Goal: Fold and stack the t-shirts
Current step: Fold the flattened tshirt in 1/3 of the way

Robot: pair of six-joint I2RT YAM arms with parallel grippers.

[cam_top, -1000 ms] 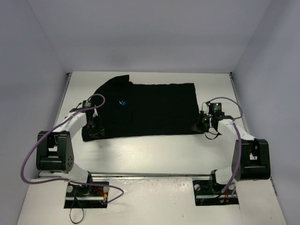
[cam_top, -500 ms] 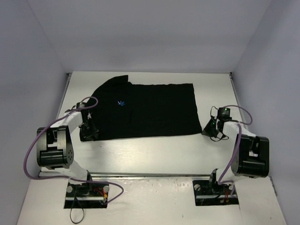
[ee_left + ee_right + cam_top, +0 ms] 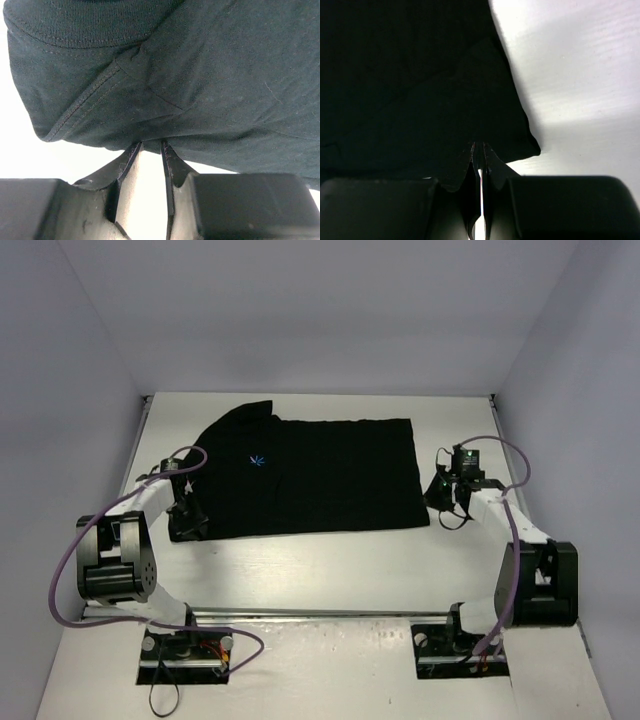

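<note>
From the overhead camera I see the black short-sleeved cloth t-shirt (image 3: 330, 475) spread flat on the white bench (image 3: 330, 570). Its small light-blue star-like chest logo (image 3: 260, 460) faces up near the left end. The left arm (image 3: 140, 505) reaches forward, wrist low at the shirt's near-left corner. The right arm (image 3: 505, 515) angles inward, wrist low just beside the shirt's right edge. From up here I cannot make out either set of jaws.

The left wrist camera gives me what the overhead cannot: the weave, a ribbed band, a stitched seam, and a rounded fold of cloth right at the tips of the two dark left fingers (image 3: 125, 170). The left jaws stand a narrow gap apart with bright bench between them. Whether they are nipping the fold I cannot tell.

The right wrist camera shows the shirt only as a plain dark mass, one corner lying on the bench just right of the right fingers (image 3: 495, 167). The right jaws are pressed all but together, a hairline of light between them, tips at the cloth's edge. I cannot tell whether any cloth is caught.
</note>
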